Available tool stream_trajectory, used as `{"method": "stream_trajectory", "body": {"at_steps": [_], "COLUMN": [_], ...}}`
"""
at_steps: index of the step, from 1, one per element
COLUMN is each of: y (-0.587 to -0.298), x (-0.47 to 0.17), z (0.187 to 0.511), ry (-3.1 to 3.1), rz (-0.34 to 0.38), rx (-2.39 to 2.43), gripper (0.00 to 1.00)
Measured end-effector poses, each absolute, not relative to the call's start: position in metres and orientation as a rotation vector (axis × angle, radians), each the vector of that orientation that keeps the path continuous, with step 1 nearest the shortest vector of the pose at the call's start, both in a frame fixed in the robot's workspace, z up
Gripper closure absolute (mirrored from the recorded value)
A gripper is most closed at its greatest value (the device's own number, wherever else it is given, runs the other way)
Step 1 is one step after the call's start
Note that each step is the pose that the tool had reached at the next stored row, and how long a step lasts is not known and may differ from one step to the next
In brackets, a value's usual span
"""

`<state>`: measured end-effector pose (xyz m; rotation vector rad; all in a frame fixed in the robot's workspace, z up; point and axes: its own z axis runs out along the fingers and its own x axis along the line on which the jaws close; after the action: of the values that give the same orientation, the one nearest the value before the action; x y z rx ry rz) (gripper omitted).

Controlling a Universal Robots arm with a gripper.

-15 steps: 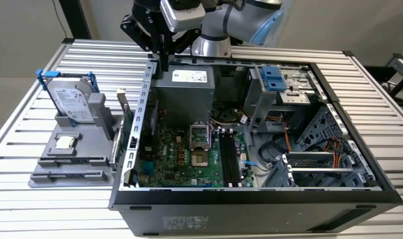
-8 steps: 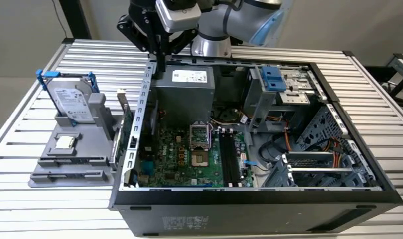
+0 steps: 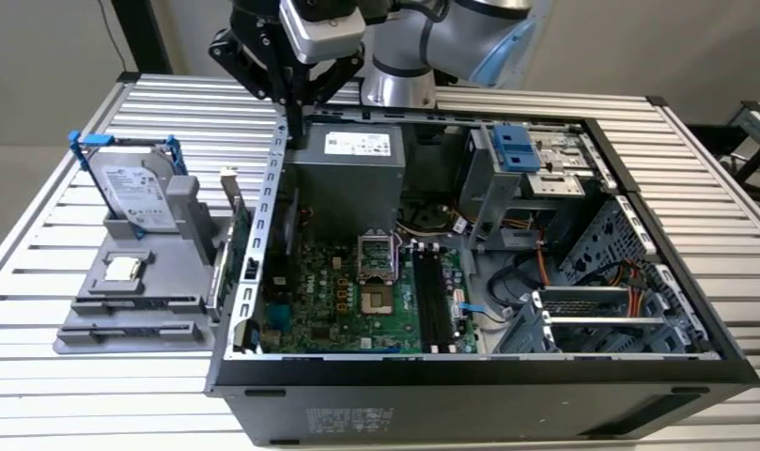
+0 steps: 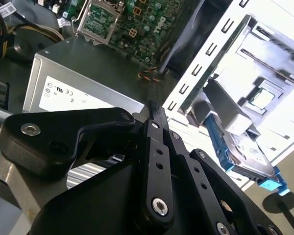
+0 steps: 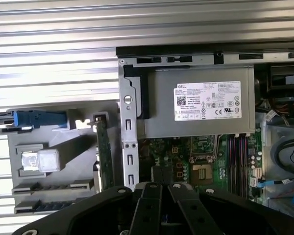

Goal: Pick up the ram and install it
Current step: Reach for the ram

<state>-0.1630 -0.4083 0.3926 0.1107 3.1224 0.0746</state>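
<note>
Claw point(image 3: 296, 127) first: hung with its black fingers point(image 4: 157, 147) pressed together tip to tip, and gripped nothing that could be seen in the second wrist view. Hovered just above the far rim of the open computer case point(image 3: 480, 399), over the corner of the grey power supply point(image 3: 346, 155). Pointed down, in the first wrist view, toward the green motherboard point(image 5: 176, 156), away from its long dark memory slots point(image 3: 436, 301). Stood well apart from the ram point(image 3: 135, 331), seemingly the long dark strip lying flat in the groove nearest the exterior camera of a grey holder point(image 3: 72, 310), outside the case toward the exterior view's left, with the perforated case wall in between. Shared that holder with a silver hard drive point(image 3: 135, 193) in a blue-handled frame, set upright, and a card point(image 3: 233, 230) on edge just beside the case wall. Rested, case and holder alike, on a slatted metal worktop point(image 3: 54, 404).
</note>
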Motion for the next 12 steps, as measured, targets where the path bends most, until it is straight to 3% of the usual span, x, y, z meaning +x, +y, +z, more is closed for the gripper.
{"method": "stream_trajectory", "body": {"at_steps": [12], "y": [-0.414], "x": [-0.182], "z": [0.393], "ry": [3.122], "rz": [0.075], "rx": [0.111], "gripper": [1.00]}}
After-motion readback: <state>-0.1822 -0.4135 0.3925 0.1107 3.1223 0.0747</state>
